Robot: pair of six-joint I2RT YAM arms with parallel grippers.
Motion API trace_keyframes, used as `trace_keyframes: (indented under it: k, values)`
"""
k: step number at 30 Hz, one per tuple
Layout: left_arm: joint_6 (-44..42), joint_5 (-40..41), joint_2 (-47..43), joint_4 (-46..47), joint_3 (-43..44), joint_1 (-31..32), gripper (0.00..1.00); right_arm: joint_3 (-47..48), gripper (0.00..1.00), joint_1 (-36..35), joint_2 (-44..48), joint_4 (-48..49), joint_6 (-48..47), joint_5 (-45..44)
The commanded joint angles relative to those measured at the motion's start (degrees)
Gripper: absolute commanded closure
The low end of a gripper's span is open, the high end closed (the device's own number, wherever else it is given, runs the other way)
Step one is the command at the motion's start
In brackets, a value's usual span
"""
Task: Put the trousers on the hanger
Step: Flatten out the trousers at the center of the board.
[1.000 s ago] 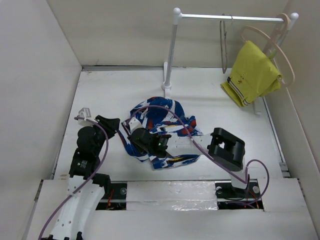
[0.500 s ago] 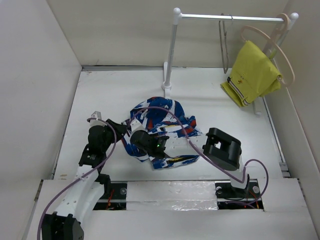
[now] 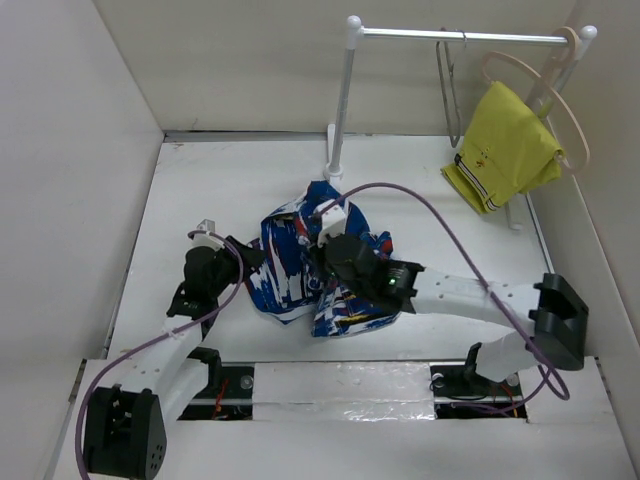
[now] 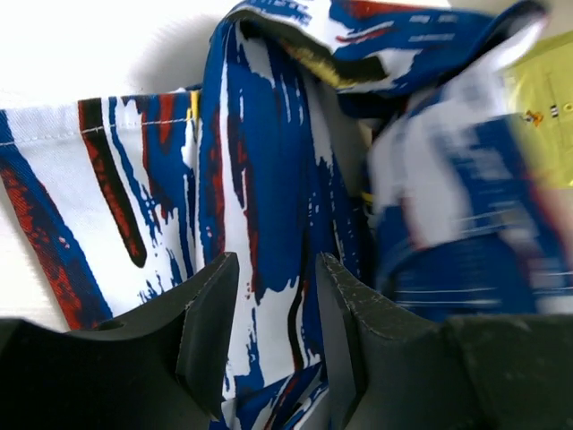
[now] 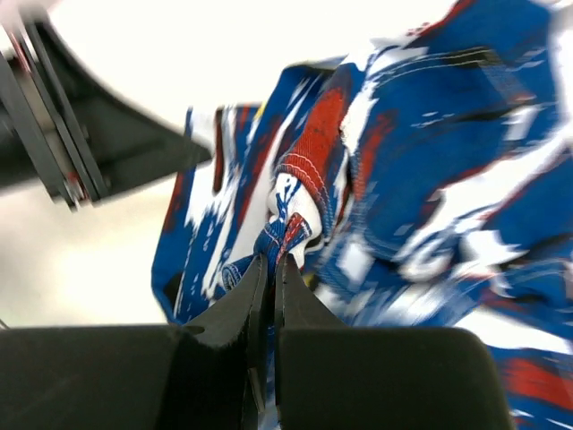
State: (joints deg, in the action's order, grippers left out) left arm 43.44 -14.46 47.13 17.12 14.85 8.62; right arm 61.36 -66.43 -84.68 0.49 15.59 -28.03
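The trousers (image 3: 290, 265), in a blue-and-white print with red and black streaks, lie bunched at the table's middle. My right gripper (image 3: 333, 243) is shut on a fold of them and holds it raised; the right wrist view shows the jaws (image 5: 269, 262) pinching a hem of the trousers (image 5: 421, 152). My left gripper (image 3: 247, 262) is open at the trousers' left edge. In the left wrist view the trousers (image 4: 260, 170) fill the frame, and cloth lies between the spread fingers of the gripper (image 4: 276, 264). The thin grey wire hanger (image 3: 449, 90) hangs on the rail at the back right.
A white-posted rail (image 3: 343, 100) stands at the back. It also carries a pale beige hanger (image 3: 560, 105) with a yellow garment (image 3: 505, 150). White walls close in the table on the left, back and right. The left arm (image 5: 89, 134) shows in the right wrist view.
My right arm has stretched out and lifted its fold of the trousers up and away, and the cloth has bunched taller. My left gripper has moved right, onto the trousers' left edge.
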Motion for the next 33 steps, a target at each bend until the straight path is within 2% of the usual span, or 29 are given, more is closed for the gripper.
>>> trace_keyframes:
  k: [1,5,7,9,11,12,19,23,30,33]
  values:
    - [-1.5,-2.1,2.3,5.1,0.0,0.1,0.62,-2.5,1.00,1.7,7.1,1.7,-0.4,-3.3]
    - [-2.7,1.8,6.3,7.0,-0.1,3.0,0.60,-6.2,1.00,4.6,15.9,0.5,-0.6,-3.4]
    - [-3.9,4.2,10.2,6.5,1.6,7.2,0.59,-7.2,1.00,6.7,19.2,0.2,-1.7,-3.0]
    - [-4.9,9.5,13.9,6.5,3.7,12.9,0.55,-7.9,1.00,8.0,23.1,-1.1,-2.4,-2.9]
    - [-5.0,16.6,15.6,3.7,5.4,15.4,0.54,-8.1,1.00,10.1,25.3,-4.3,-2.5,-3.3]
    - [-5.1,17.4,16.8,2.1,6.6,15.4,0.54,-8.3,1.00,10.8,27.6,-5.3,-2.2,-3.3]
    - [-5.3,23.6,16.1,-2.6,5.9,16.5,0.55,-10.2,1.00,16.9,39.0,-11.1,-3.2,-3.3]
    - [-3.7,31.0,14.1,-4.6,5.3,22.0,0.55,-9.9,1.00,20.3,42.8,-14.0,-4.1,-2.8]
    - [-2.7,29.9,20.3,-6.7,7.6,22.7,0.51,-9.8,1.00,25.0,45.0,-16.3,-4.3,-1.5]
    - [-2.2,29.5,22.5,-6.7,9.1,22.7,0.60,-9.6,1.00,26.4,46.4,-16.8,-4.7,-1.0]
